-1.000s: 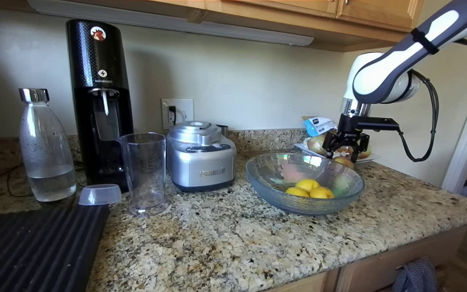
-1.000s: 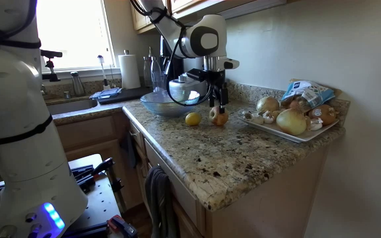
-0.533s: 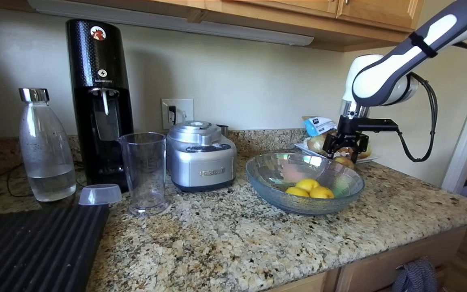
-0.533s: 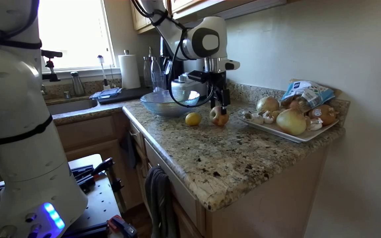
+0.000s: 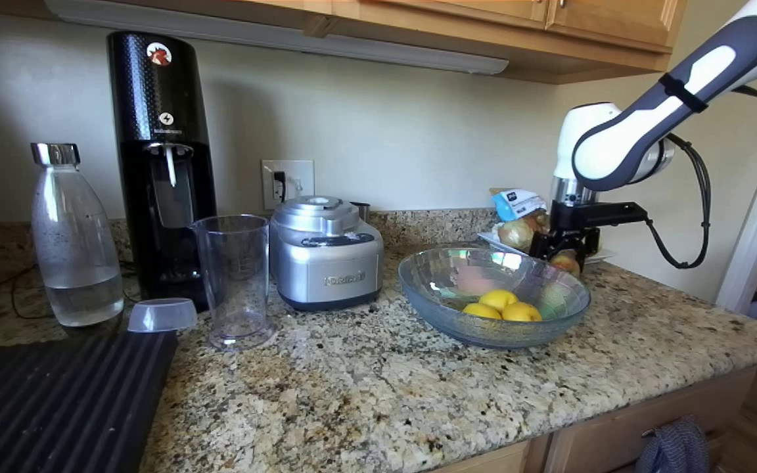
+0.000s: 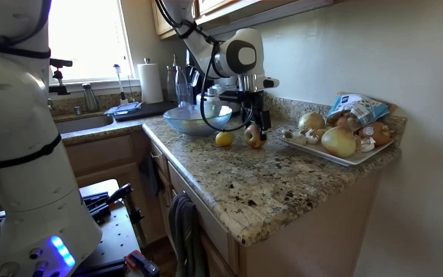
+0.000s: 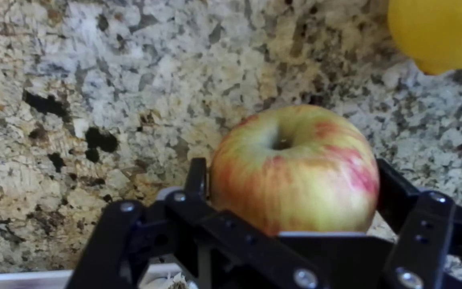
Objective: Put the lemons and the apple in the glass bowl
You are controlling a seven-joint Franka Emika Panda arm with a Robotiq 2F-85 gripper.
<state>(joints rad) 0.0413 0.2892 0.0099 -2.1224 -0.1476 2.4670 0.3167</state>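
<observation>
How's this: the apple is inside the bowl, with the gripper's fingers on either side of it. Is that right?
Not quite. The apple is outside the bowl, on the counter, as an exterior view shows. The fingers of the gripper do stand on either side of it in the wrist view.

A plain, cream-painted wall (image 5: 431,131) is shown in both exterior views, footed by a low, speckled granite upstand (image 5: 431,226). A beige, grey and black granite bench (image 5: 352,407) is carried on pale brown wooden base cupboards (image 6: 102,154). Honey-coloured wooden wall cupboards (image 5: 608,20) are hung above, a long, slim white fixture (image 5: 273,37) mounted beneath. A rectangular white socket plate (image 5: 294,172) is set in the wall. A white-framed window (image 6: 87,38) is flooded with glare; a straight-edged grey sink (image 6: 85,124) is sunk below it. A strip of dark brown floor (image 6: 162,252) is glimpsed beside the base cupboards.
</observation>
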